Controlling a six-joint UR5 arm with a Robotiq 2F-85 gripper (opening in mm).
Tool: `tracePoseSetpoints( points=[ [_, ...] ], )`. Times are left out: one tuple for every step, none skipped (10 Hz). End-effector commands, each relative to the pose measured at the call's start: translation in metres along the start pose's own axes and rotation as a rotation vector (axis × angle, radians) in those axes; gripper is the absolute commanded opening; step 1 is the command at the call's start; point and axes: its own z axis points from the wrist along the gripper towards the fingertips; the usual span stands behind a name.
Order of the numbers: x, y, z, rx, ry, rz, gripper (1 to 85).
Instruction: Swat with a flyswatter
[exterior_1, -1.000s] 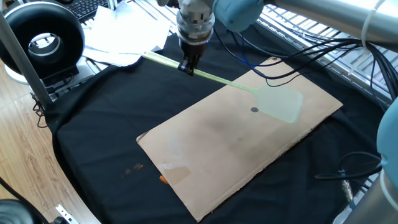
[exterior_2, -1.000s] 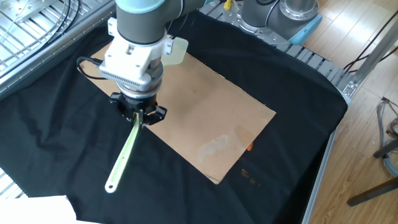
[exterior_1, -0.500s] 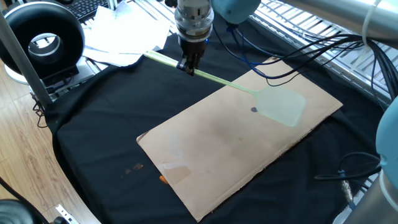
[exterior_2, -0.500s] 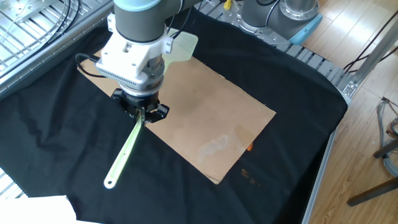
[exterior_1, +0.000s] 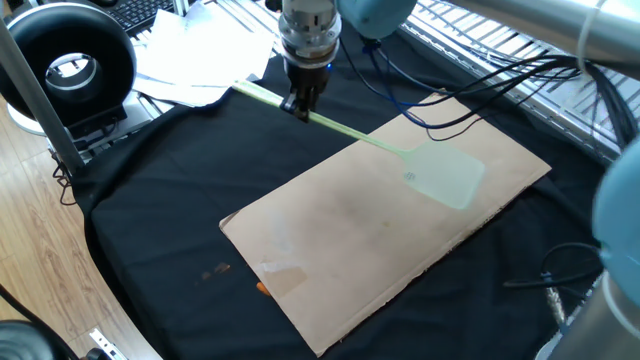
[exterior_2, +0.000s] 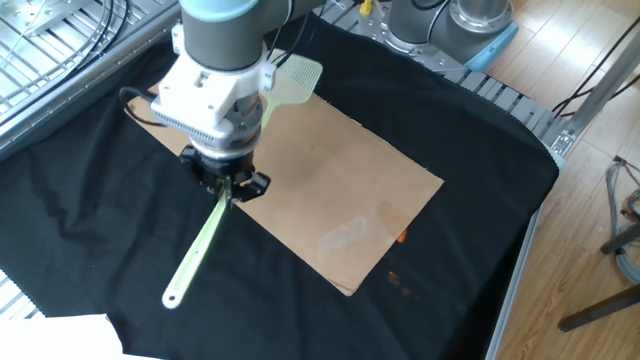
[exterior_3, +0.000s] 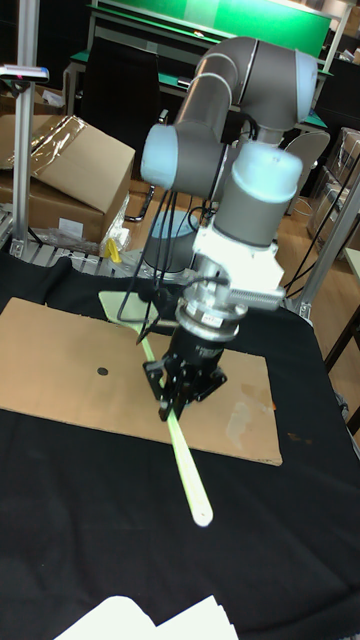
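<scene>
Left edge of one fixed view: a round black ring-shaped device (exterior_1: 72, 62) and loose white papers (exterior_1: 195, 62) are noted beyond the black cloth (exterior_1: 150, 220).

Next along, the gripper (exterior_1: 299, 106) is seen clamped on the flyswatter (exterior_1: 360, 138), partway along the thin handle, with a short length of handle left free behind the jaws. In the other fixed view the gripper (exterior_2: 226, 187) is seen from above and the free handle end is shown pointing off the board over the cloth.

To the right, the mesh head is seen over the cardboard sheet (exterior_1: 330, 240), at its far end. A small dark spot (exterior_1: 409, 177) on the board is visible through the mesh. The head is held well above the board; it appears nearly level.

Handling, as judged: the swatter is taken to be very light, the handle thin and springy, the head flexible. The plastic is likely smooth, so twisting in the jaws is a risk during a swing. A hold on the handle well back from the head, as now, is judged suitable.
</scene>
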Motion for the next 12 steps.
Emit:
tracePoseSetpoints(
  points=[
    [-0.021,-0.004,0.048,-0.027,-0.044,-0.024,1.0],
    [-0.02,-0.008,0.058,-0.025,-0.05,-0.035,1.0],
    [-0.02,-0.01,0.062,-0.025,-0.047,-0.039,1.0],
    [-0.021,-0.011,0.068,-0.031,-0.054,-0.047,1.0],
    [-0.019,-0.015,0.072,-0.025,-0.051,-0.058,1.0],
    [-0.017,-0.021,0.075,-0.013,-0.052,-0.078,1.0],
    [-0.03,-0.022,0.076,-0.016,-0.11,-0.111,1.0],
    [-0.046,-0.012,0.074,-0.05,-0.17,-0.121,1.0],
    [-0.059,-0.006,0.071,-0.066,-0.221,-0.115,1.0],
    [-0.077,0.0,0.065,-0.088,-0.292,-0.104,1.0],
    [-0.101,0.003,0.057,-0.1,-0.396,-0.095,1.0],
    [-0.117,0.006,0.051,-0.116,-0.467,-0.088,1.0]
  ],
)
